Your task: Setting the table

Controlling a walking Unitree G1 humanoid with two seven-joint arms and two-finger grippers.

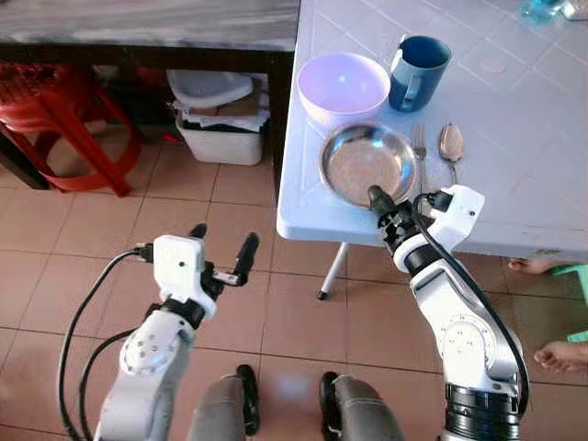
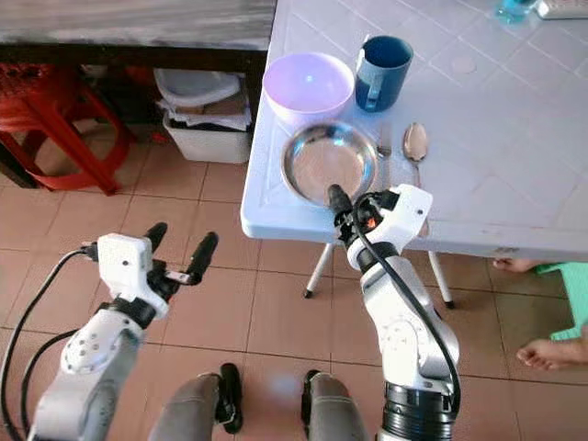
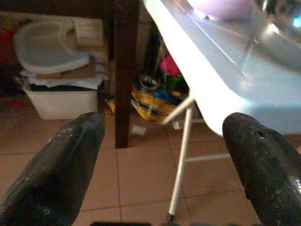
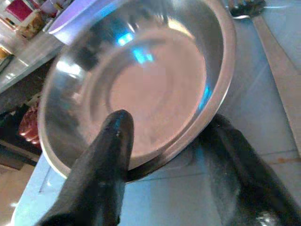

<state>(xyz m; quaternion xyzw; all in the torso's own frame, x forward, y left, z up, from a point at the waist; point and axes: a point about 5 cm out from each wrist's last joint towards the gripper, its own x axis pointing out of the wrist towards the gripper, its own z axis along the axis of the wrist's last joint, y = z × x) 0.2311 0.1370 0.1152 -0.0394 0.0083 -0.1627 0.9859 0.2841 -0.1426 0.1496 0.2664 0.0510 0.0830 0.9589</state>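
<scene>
A shiny steel plate (image 1: pixel 366 163) lies near the front left corner of the white table (image 1: pixel 308 216). Behind it stand a pale purple bowl (image 1: pixel 344 84) and a blue mug (image 1: pixel 418 72). A fork (image 1: pixel 420 147) and a spoon (image 1: pixel 450 142) lie just right of the plate. My right gripper (image 1: pixel 386 204) is at the plate's near rim. In the right wrist view it is open, one finger over the plate (image 4: pixel 155 94) and the other on the table outside the rim. My left gripper (image 1: pixel 224 236) hovers open over the floor, left of the table.
A red plastic stool (image 1: pixel 55 119) and a white bin (image 1: pixel 219 115) sit under a dark wooden counter (image 1: pixel 147 28) to the left. The table's slanted leg (image 1: pixel 333 271) meets the tiled floor. A person's bare feet (image 1: pixel 560 354) are at the right.
</scene>
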